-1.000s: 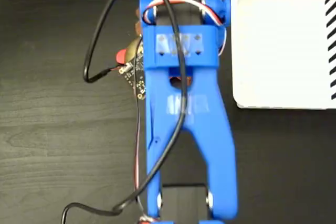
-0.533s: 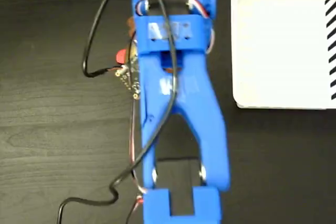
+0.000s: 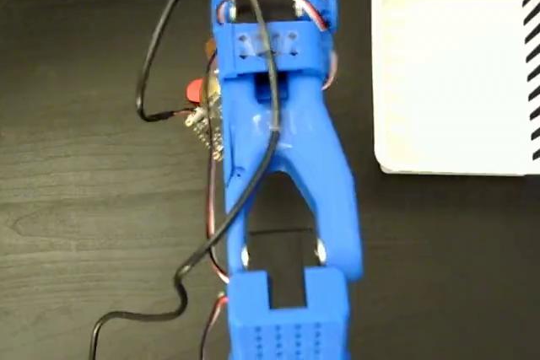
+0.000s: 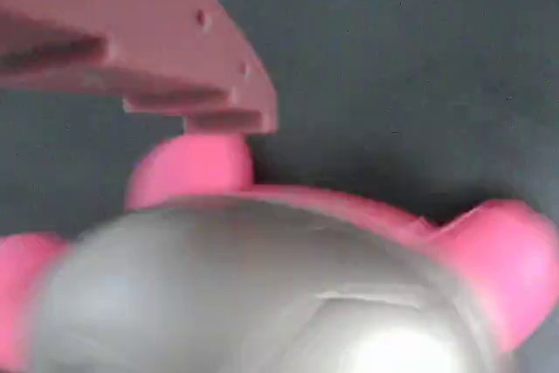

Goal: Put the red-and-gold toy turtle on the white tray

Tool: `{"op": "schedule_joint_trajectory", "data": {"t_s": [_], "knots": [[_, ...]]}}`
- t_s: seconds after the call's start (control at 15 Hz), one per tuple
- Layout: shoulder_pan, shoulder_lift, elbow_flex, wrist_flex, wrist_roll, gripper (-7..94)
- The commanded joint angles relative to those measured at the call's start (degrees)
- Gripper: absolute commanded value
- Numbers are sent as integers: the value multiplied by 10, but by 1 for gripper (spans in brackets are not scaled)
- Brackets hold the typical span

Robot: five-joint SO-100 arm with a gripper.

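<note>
Up close in the wrist view, the red-and-gold toy turtle point(image 4: 262, 294) fills the frame, with one finger point(image 4: 140, 41) of the pincer seen just above it. Whether it's actually clamped can't be told. In the fixed view the arm has been pushed further over the turtle point(image 3: 196, 90), so a grab looks imminent. The white tray point(image 3: 456, 82) sits well apart on the dark desk point(image 3: 76, 233).

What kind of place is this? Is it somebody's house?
Probably a hobby or lab workbench, though I can't be sure. A blue robot arm with loose wires stands on a dark wood-grain table, beside a white tray and a toy turtle.
</note>
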Motion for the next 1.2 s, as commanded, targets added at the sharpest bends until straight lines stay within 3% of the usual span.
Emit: {"op": "schedule_joint_trajectory", "data": {"t_s": [0.0, 0.27, 0.6, 0.8, 1.13], "knots": [[4, 20, -10, -4, -6, 66], [2, 17, 6, -39, 8, 54], [-9, 13, 18, -60, 30, 15], [-11, 13, 17, -67, 40, 0], [-15, 116, 8, -38, 111, 0]]}}
